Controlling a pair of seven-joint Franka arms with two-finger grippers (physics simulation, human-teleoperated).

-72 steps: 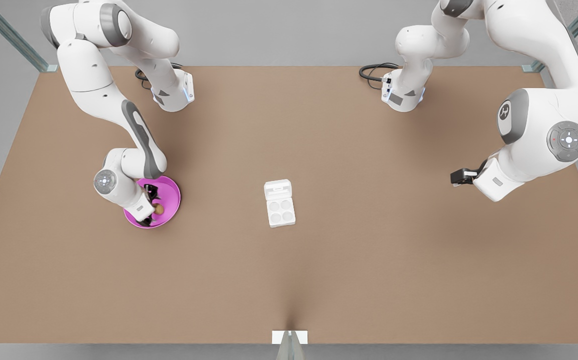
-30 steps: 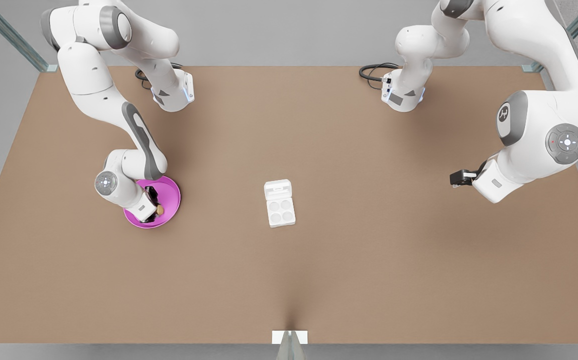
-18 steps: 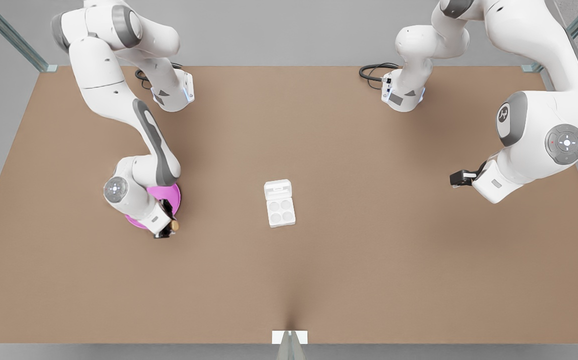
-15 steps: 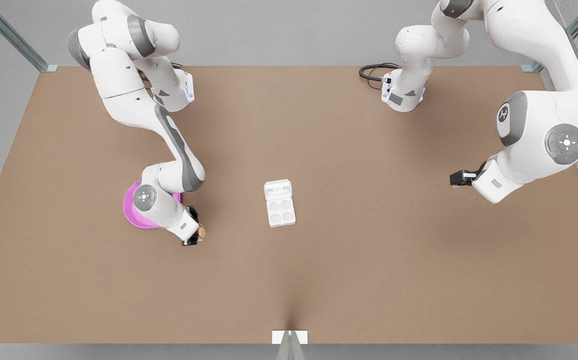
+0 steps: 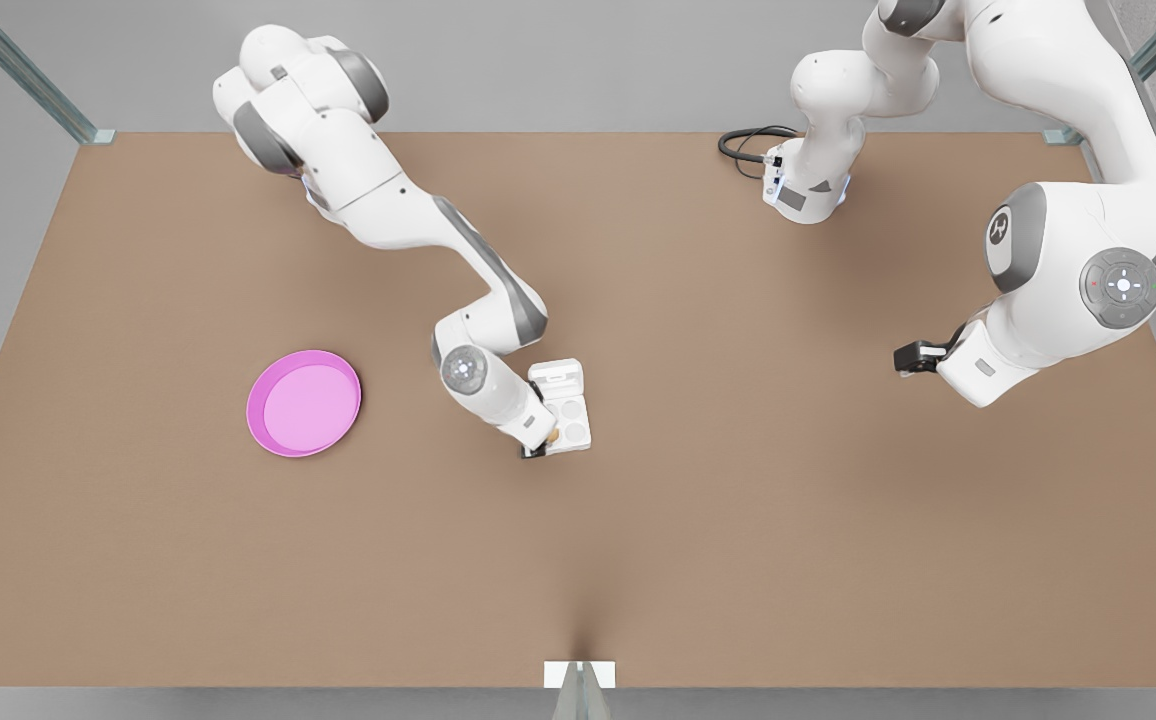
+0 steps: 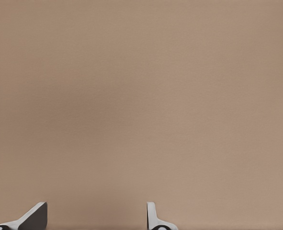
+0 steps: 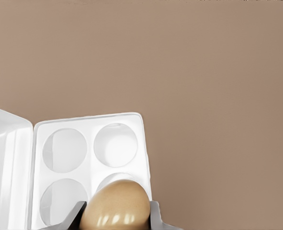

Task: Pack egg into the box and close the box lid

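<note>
Brown table (image 5: 738,520): the right gripper (image 5: 544,444) grips the egg (image 7: 116,206) over the open box (image 7: 91,163), lid (image 5: 555,374) laid back. Well apart, the left gripper (image 6: 96,221) waits, fingers spread, holding nothing.

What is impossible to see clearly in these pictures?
- Front view: the box cups nearest the right gripper; the arm covers them.
- Right wrist view: the cup under the egg; the egg hides it.
- Right wrist view: the box lid; the picture edge cuts it.
- Left wrist view: the left gripper; the edge cuts its jaws.
</note>
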